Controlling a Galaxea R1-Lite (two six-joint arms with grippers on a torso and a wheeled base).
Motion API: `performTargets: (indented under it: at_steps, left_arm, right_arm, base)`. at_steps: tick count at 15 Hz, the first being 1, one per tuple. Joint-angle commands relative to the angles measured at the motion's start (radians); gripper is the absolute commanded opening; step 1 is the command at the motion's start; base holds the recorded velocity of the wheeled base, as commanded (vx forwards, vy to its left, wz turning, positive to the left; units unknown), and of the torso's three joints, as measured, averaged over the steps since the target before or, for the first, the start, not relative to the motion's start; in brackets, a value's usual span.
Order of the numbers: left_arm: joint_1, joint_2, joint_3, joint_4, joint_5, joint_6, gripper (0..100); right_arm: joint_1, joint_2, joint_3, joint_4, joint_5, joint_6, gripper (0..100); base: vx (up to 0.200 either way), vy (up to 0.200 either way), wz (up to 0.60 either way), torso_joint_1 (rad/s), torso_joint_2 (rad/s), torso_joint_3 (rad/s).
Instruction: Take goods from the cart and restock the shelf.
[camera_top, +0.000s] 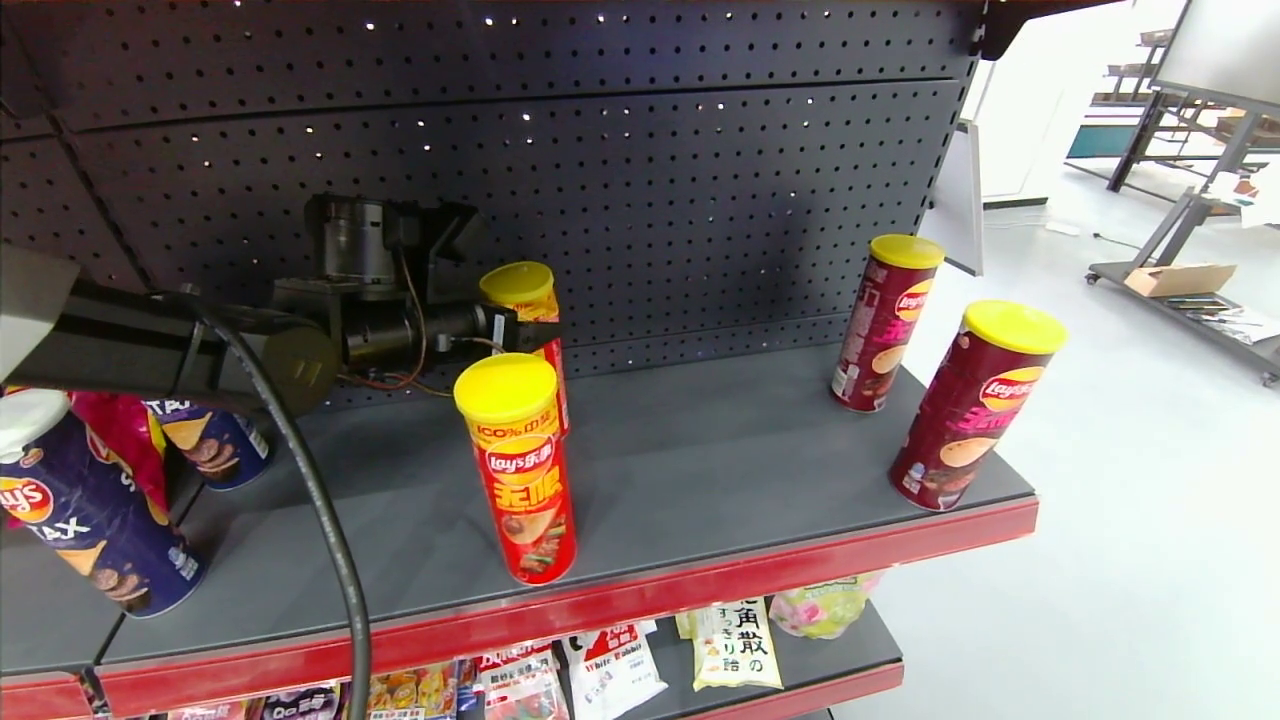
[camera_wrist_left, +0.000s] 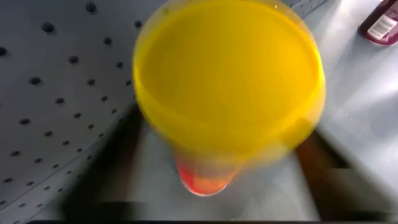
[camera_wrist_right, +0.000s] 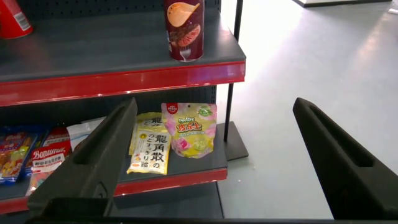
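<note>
A red chip can with a yellow lid (camera_top: 527, 300) stands at the back of the grey shelf (camera_top: 700, 470), close to the pegboard. My left gripper (camera_top: 505, 328) is opening at its upper part. From the left wrist the lid (camera_wrist_left: 227, 81) is seen from above, with a dark finger of my open left gripper on each side of the can. A second red chip can (camera_top: 520, 480) stands in front, near the shelf's red edge. My right gripper (camera_wrist_right: 217, 162) is open and holds nothing, low in front of the lower shelf.
Two dark red cans (camera_top: 885, 325) (camera_top: 975, 405) stand at the shelf's right end, blue cans (camera_top: 90, 520) on the left section. Snack bags (camera_wrist_right: 189, 127) fill the lower shelf. Bare shelf lies between the red and dark red cans. Open floor is to the right.
</note>
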Motion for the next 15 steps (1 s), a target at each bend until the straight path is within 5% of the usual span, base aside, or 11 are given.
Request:
performTargets:
  at_steps: [1, 5, 15]
  left_arm:
    - [0.000, -0.003, 0.001, -0.002, 0.000, 0.001, 100]
    - [0.005, -0.035, 0.047, -0.002, 0.028, -0.042, 100]
    - [0.045, -0.251, 0.369, -0.004, 0.034, -0.044, 100]
  right_arm:
    - [0.000, -0.001, 0.000, 0.000, 0.000, 0.000, 100]
    - [0.000, -0.001, 0.000, 0.000, 0.000, 0.000, 100]
    - [0.000, -0.001, 0.000, 0.000, 0.000, 0.000, 100]
  base:
    - [0.000, 0.000, 0.00, 0.000, 0.00, 0.000]
    - [0.000, 0.000, 0.00, 0.000, 0.00, 0.000]
    - [0.000, 0.000, 0.00, 0.000, 0.00, 0.000]
